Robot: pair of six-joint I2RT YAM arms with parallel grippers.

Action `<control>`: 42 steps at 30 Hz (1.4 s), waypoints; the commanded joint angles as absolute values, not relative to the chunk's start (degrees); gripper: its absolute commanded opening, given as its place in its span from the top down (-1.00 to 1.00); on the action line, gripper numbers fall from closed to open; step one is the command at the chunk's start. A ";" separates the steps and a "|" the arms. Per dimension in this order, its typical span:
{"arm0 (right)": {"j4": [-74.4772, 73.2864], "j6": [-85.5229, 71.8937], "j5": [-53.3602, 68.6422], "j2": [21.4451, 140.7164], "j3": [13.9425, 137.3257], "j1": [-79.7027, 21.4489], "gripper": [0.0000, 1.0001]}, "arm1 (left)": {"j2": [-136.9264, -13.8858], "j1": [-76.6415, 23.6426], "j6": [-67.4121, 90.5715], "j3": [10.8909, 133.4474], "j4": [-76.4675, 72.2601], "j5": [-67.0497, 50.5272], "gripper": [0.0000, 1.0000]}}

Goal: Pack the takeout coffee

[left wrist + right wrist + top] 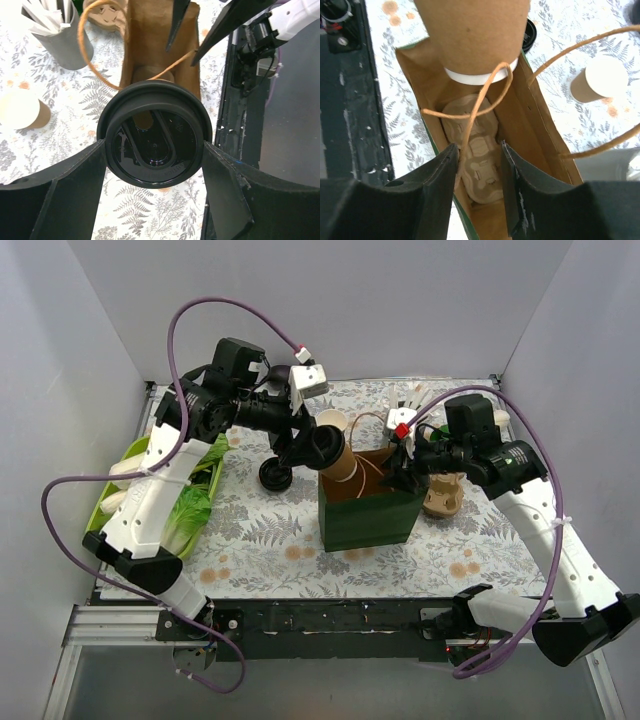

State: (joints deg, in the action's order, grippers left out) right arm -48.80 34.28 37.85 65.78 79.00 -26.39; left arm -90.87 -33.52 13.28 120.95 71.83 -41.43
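Observation:
The takeout coffee [338, 456], a tan paper cup with a black lid [155, 132], hangs tilted in my left gripper [155, 150], which is shut on it just under the lid. Its white bottom rim [476, 75] sits at the mouth of the green bag [370, 520], whose inside is brown [540, 125]. A pulp cup carrier [475, 115] lies at the bag's bottom. My right gripper [479, 150] is open at the bag's far end [403, 462]. Both fingers are over the bag's open mouth, and a twine handle [480, 105] rests against one finger.
An unlidded tan cup [332, 421] stands behind the bag. A stack of black lids [275, 475] sits left of it. A second pulp carrier [443, 495] lies right of the bag. A grey holder of white sticks [55, 35] and a green tray [140, 452] of vegetables are also here.

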 commanded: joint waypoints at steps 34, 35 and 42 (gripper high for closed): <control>-54.32 62.05 45.35 50.45 71.19 -31.99 0.97 | -97.12 -39.64 11.34 126.39 74.97 -56.87 1.00; -54.23 62.14 45.35 50.54 71.37 -32.25 0.97 | -97.29 -39.90 10.90 125.69 74.88 -56.69 1.00; -60.20 69.33 44.04 50.36 73.12 -36.47 0.97 | -98.96 -39.99 11.86 124.36 71.02 -57.22 1.00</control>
State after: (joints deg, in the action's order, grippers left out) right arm -56.10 63.48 44.66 50.74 71.09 -34.46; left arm -98.83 -39.86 12.32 124.20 72.77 -54.76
